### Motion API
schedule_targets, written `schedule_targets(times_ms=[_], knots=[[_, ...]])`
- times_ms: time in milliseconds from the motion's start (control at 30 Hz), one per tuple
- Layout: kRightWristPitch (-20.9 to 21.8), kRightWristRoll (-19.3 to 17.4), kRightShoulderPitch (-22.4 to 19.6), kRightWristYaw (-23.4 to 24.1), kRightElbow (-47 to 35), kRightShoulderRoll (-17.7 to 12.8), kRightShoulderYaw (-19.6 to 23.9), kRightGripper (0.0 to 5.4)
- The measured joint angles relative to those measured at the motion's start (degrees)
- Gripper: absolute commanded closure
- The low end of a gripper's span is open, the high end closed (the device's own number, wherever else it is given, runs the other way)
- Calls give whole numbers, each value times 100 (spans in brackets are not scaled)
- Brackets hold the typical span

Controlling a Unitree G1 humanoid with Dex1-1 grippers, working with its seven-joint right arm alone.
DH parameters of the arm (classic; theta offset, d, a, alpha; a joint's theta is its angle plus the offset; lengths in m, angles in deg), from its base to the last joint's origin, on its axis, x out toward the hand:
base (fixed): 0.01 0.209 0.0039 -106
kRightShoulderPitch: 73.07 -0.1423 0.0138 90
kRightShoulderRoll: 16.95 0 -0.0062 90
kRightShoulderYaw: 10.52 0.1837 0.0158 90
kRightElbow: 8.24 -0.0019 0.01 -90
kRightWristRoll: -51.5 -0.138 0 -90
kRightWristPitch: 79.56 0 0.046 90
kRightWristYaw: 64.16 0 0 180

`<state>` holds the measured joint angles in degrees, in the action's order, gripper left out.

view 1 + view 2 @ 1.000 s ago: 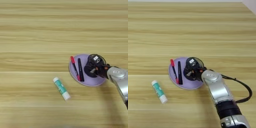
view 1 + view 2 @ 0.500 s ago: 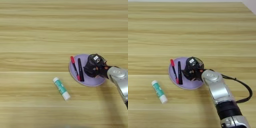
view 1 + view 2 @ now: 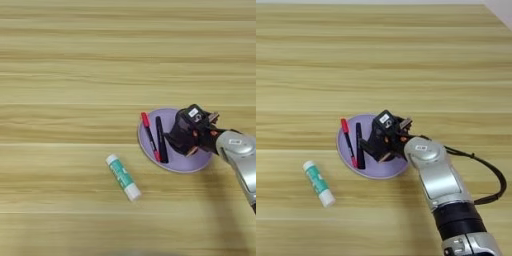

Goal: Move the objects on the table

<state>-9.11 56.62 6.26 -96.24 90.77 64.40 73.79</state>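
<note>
The robot's gripper point(image 3: 378, 145) is sitting over the purple plate point(image 3: 197, 164) by the two pens, can't tell its finger state, while the glue stick point(image 3: 122, 177) is lying diagonally on the desk point(image 3: 75, 75) to its lower left.

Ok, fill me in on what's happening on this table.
The robot's right gripper is down over a purple plate near the right of the wooden table. Something dark sits under it on the plate, but I can't make out what it is or whether it is gripped. A red pen and a black pen lie side by side on the plate's left part. A teal glue stick lies on the table, off the plate to its lower left, untouched.
</note>
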Motion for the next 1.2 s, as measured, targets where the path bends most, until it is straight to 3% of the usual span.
schedule_targets(times_ms=[333, 733, 967, 1200], knots=[[-13, -8, 12, 1, -42, 1, 60, 3], [-270, -490, 300, 291, -1113, 161, 710, 3], [-313, -888, 330, 898, -1422, 593, 1355, 3], [342, -972, 193, 1656, -1075, 1044, 1712, 3]])
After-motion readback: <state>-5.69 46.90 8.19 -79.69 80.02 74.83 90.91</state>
